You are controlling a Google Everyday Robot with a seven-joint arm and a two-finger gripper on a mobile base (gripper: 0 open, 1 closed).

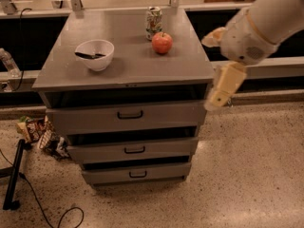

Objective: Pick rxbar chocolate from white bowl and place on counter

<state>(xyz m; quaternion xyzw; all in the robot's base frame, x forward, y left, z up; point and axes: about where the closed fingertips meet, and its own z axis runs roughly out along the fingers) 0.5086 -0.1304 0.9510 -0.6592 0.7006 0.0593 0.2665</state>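
The white bowl (95, 54) stands on the left part of the grey counter (133, 68). The rxbar chocolate (89, 56) lies inside it as a thin black bar resting across the bowl. My gripper (223, 74), cream-coloured on a white arm, hangs at the right edge of the counter. It is beside the cabinet's front right corner, well to the right of the bowl, and holds nothing that I can see.
A red apple (162, 42) and a green-and-white can (153, 22) stand at the back right of the counter. The cabinet's three drawers (129, 114) are slightly ajar. Snack packets (40, 133) and a black stand with cable (13, 175) lie on the floor at left.
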